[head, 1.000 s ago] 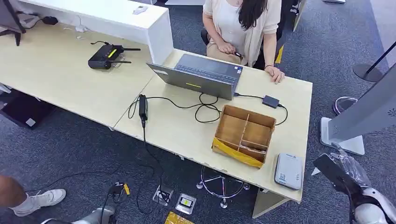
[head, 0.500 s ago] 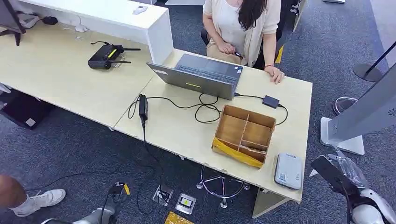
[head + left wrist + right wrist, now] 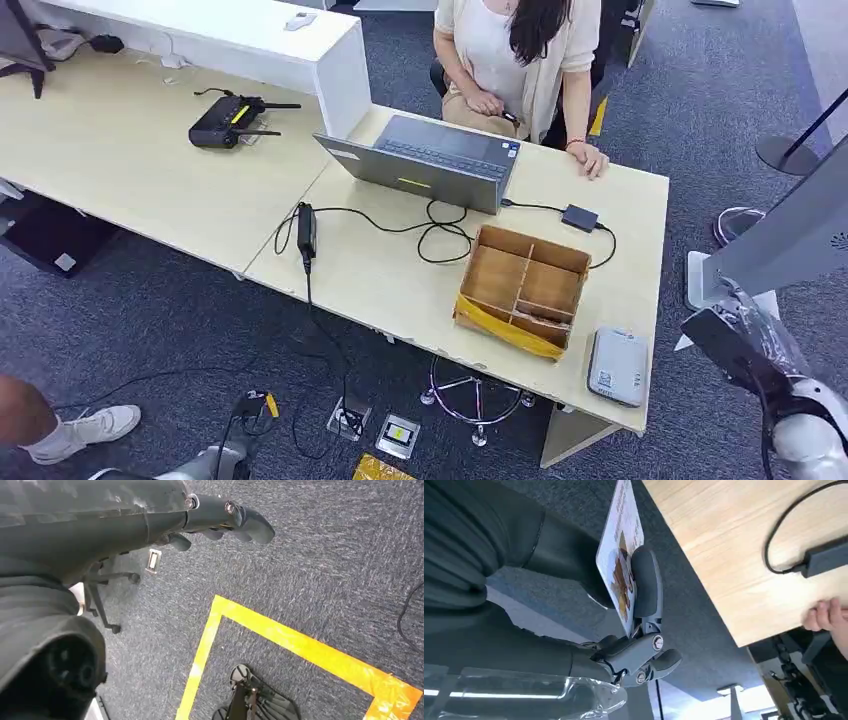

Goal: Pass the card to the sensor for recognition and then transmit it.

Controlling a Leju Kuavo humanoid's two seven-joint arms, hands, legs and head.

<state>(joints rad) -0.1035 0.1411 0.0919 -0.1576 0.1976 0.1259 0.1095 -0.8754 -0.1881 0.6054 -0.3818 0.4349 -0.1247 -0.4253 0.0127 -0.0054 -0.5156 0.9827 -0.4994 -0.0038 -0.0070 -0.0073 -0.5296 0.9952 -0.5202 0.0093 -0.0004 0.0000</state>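
In the head view, the right hand (image 3: 735, 345) hung off the table's (image 3: 400, 280) right edge, just beyond the near right corner where the grey card reader (image 3: 617, 366) lay. A partitioned wooden box (image 3: 523, 288) stood beside the reader, toward the laptop (image 3: 430, 160), and a person (image 3: 520, 60) sat at the far edge.

In the left wrist view, the left hand (image 3: 220, 522) pointed at the carpet with its fingers curled in and nothing in them.

In the right wrist view, the right hand (image 3: 639, 625) pinched the printed card (image 3: 621, 555) between thumb and fingers, the card standing edge-on beside the table edge (image 3: 704, 570).

Judging from this, the step was carrying the card to the reader. To do it well, the hand should clear the table edge, turn the card flat above the reader's top and keep the pinch firm.
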